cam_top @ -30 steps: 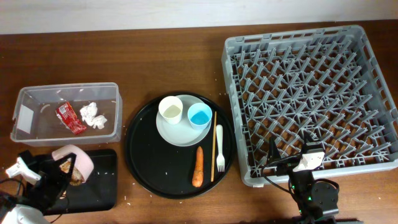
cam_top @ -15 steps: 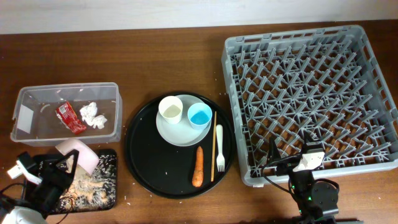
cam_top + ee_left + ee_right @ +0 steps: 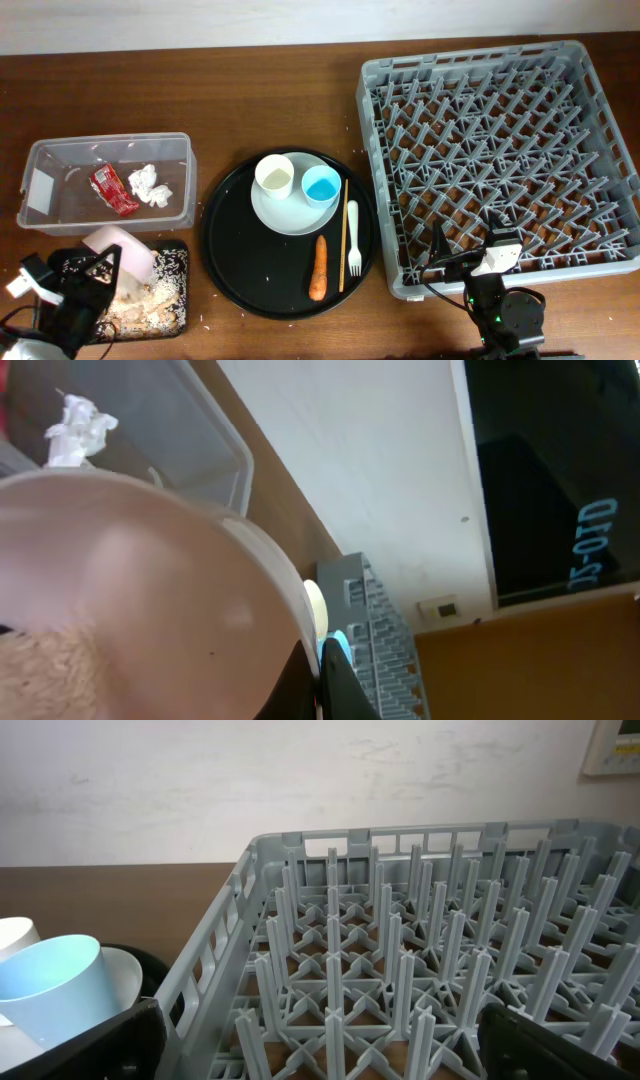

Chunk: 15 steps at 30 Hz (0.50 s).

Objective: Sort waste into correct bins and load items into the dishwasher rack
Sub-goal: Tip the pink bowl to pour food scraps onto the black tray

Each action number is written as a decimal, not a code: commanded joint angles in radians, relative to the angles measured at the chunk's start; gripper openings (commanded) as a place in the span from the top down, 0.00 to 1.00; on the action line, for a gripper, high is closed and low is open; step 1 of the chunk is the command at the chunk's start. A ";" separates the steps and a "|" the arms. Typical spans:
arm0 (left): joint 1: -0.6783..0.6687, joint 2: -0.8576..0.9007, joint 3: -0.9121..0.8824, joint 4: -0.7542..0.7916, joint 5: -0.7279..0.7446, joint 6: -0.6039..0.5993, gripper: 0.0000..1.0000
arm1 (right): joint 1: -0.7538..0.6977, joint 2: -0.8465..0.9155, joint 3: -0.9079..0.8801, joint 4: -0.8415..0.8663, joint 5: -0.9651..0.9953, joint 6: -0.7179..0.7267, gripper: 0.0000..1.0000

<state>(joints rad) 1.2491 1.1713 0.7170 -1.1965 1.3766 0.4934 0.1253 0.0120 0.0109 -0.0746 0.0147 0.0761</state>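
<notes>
Pinkish bowl (image 3: 122,250) at the front left, tipped over the rear of the shallow black tray (image 3: 183,300). Clamped at its rim by the left gripper (image 3: 97,270), jaws closed on it. Brown crumbly scraps (image 3: 140,295) strewn across the tray beneath, seen whole only from overhead.

From the left wrist, just the bowl's wall filling the lower left, a brownish crumbly patch at its bottom edge. Behind it the clear tub (image 3: 205,435) with the white tissue (image 3: 80,425) inside.

Only overhead: red wrapper (image 3: 113,190) beside the tissue in the tub. To the right, a round black tray (image 3: 245,270) carrying the white plate (image 3: 287,214) with cream cup (image 3: 274,177) and blue cup (image 3: 321,184) upright on it. Beside the plate, chopstick (image 3: 343,235) and white fork (image 3: 353,238) lying side by side. Carrot (image 3: 319,268) near the front edge.

Grey rack (image 3: 500,150) at far right, nothing in it. Right gripper (image 3: 470,242) at its front edge, fingers spread wide, holding nothing. From the right wrist, pegs close up, and the blue cup's side low at the left.
</notes>
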 commanded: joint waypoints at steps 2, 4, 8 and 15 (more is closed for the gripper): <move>0.012 0.011 0.003 0.039 -0.005 -0.042 1.00 | 0.005 -0.006 -0.005 -0.005 0.005 0.004 0.01; 0.012 0.012 0.004 -0.021 0.039 -0.017 1.00 | 0.005 -0.006 -0.005 -0.005 0.005 0.004 0.01; 0.013 0.019 0.004 -0.027 0.094 -0.061 1.00 | 0.005 -0.006 -0.005 -0.005 0.005 0.004 0.01; 0.013 0.031 0.004 -0.029 0.078 0.028 1.00 | 0.005 -0.006 -0.005 -0.005 0.005 0.004 0.01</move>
<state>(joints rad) 1.2594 1.1950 0.7147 -1.2076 1.4483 0.4976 0.1253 0.0120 0.0109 -0.0746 0.0147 0.0757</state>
